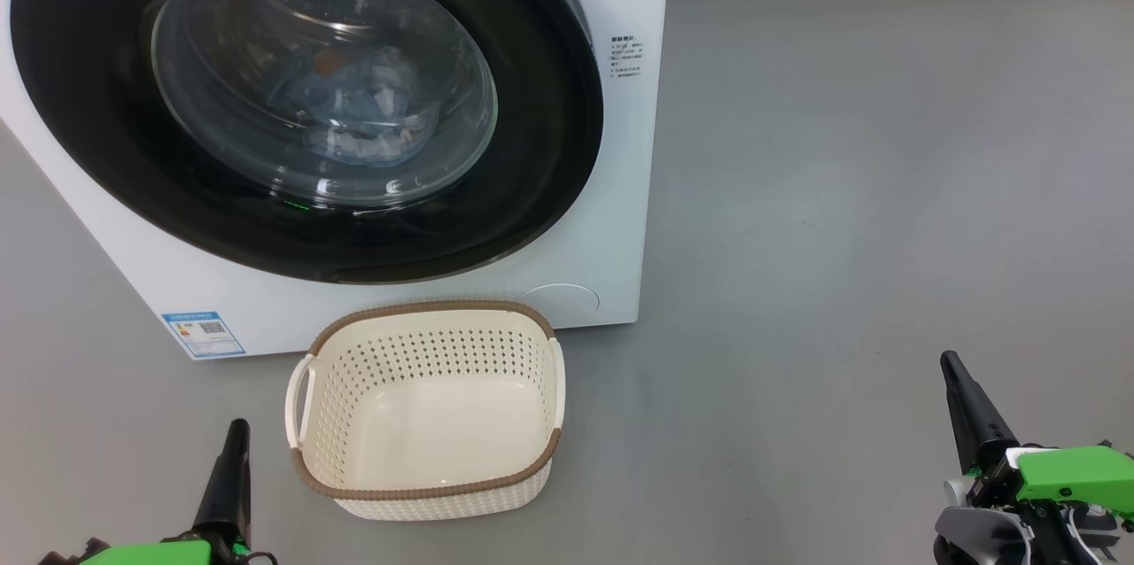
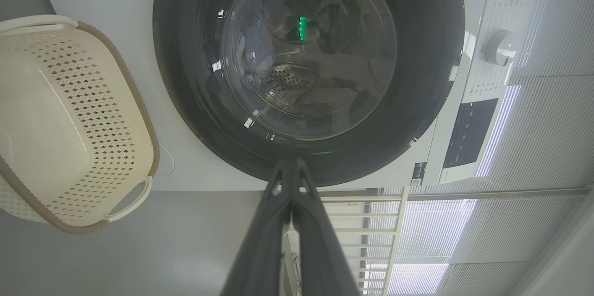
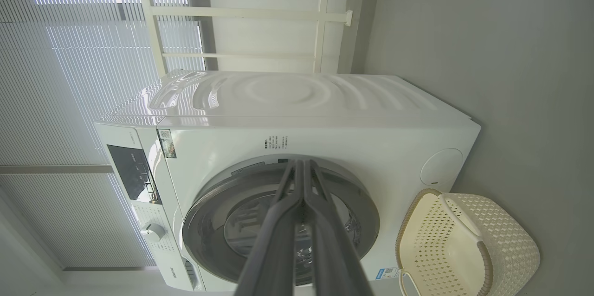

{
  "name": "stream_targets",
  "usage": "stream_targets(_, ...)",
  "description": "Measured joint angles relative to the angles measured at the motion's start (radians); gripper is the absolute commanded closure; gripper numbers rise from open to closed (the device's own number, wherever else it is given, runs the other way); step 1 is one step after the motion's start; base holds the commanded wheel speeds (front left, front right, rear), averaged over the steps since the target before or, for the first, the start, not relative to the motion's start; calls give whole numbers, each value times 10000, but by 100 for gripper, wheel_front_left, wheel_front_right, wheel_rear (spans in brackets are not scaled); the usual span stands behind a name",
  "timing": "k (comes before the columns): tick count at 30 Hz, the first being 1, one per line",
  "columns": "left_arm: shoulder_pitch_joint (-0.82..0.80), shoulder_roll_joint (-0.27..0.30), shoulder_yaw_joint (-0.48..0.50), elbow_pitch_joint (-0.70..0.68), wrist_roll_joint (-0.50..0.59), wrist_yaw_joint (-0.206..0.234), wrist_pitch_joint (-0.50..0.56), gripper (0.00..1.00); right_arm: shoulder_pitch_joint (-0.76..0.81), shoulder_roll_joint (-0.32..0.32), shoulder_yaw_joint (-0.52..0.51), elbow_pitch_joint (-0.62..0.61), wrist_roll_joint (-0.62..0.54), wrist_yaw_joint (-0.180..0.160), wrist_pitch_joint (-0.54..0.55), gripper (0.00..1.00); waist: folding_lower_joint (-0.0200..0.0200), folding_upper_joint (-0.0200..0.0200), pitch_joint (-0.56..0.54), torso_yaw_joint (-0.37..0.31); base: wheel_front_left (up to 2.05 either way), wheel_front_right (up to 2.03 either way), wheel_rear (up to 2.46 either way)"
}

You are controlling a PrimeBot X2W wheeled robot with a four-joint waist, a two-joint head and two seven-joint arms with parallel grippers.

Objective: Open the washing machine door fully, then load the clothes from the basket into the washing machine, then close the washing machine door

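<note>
Behind the shut washing machine door (image 1: 532, 131), the clothes (image 1: 363, 109) lie in the drum (image 2: 285, 78); the basket (image 1: 443, 507) stands before it. The left pincer (image 1: 236, 432) and right pincer (image 1: 950, 363) are clenched, grasping nothing.

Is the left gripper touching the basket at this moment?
Apart. The head view shows a strip of bare grey floor between the left gripper and the basket.

The clothes (image 1: 354, 109) are seen behind the closed washing machine door (image 1: 549, 131); the basket (image 1: 425, 352) is set on the floor (image 1: 842, 193) just before it.
</note>
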Motion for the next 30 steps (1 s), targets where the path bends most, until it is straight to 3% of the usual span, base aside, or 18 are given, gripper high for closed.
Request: stream_targets(30,0,0,0,0,2,0,0,100,0,0,4,0,4,0,0,100,0,0,0,0,0,0,0)
